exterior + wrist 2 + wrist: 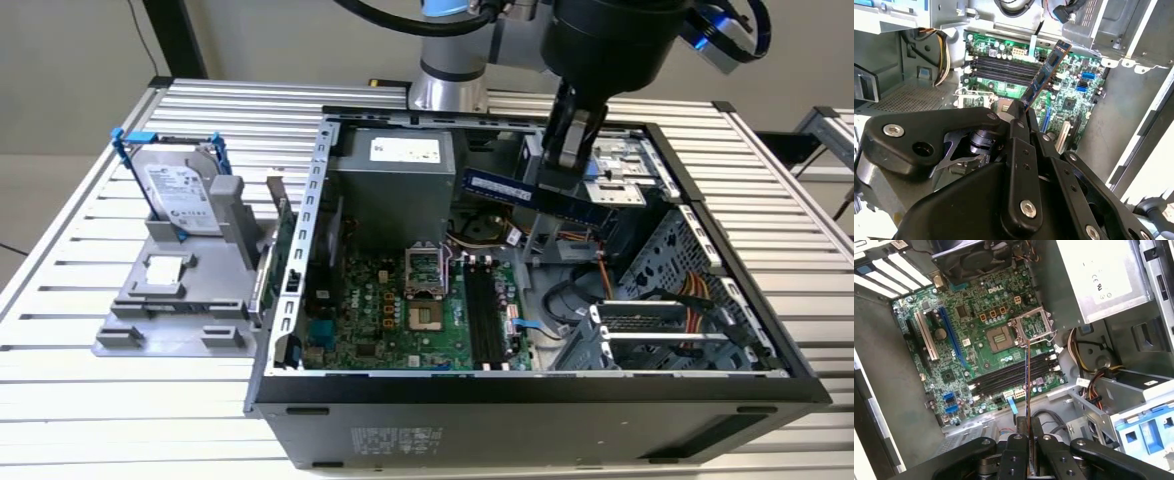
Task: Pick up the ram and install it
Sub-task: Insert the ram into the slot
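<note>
- Closest to the lens in both wrist views are the black linkage arms of my gripper (pixel 1021 112), meeting at the fingertips.
- My fingers (pixel 1019 440) are pressed together on the ram (pixel 1046 72), a thin dark stick. I pinch its flat faces near the middle, so part of its length juts free on each side of the tips.
- In the first wrist view the ram (pixel 1027 380) shows edge-on as a fine line, because the camera looks along the flat of the board.
- In the exterior view I hold the ram (pixel 534 197) in the air above the open computer case (pixel 534 385), touching nothing but my gripper (pixel 567 150).
- The case lies on its side with the panel off, so the green motherboard (pixel 387 310) faces up towards me.
- The black memory slots (pixel 483 315) on the board look empty. The ram lies crosswise to them and well above, so I judge it picked up but not seated.
- A hard drive (pixel 180 190) in a blue frame stands on a grey holder outside the case, at the exterior view's left.
</note>
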Controlling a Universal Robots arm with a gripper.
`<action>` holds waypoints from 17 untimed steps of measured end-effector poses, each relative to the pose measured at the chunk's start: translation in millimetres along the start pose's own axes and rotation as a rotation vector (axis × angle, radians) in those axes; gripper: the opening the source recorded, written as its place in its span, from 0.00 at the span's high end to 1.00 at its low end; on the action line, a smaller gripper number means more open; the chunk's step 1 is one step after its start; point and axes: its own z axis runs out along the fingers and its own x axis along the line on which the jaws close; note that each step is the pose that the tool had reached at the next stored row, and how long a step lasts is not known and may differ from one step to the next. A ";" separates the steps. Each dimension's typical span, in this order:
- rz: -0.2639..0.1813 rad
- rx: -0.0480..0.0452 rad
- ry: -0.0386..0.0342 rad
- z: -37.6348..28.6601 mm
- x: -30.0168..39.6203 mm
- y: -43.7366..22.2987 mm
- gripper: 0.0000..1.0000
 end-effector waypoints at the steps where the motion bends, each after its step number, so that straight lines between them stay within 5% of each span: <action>1: 0.003 0.0001 0.0000 0.0 0.0 0.0 1.00; 17: 0.055 0.0017 0.0000 0.0 0.0 0.1 1.00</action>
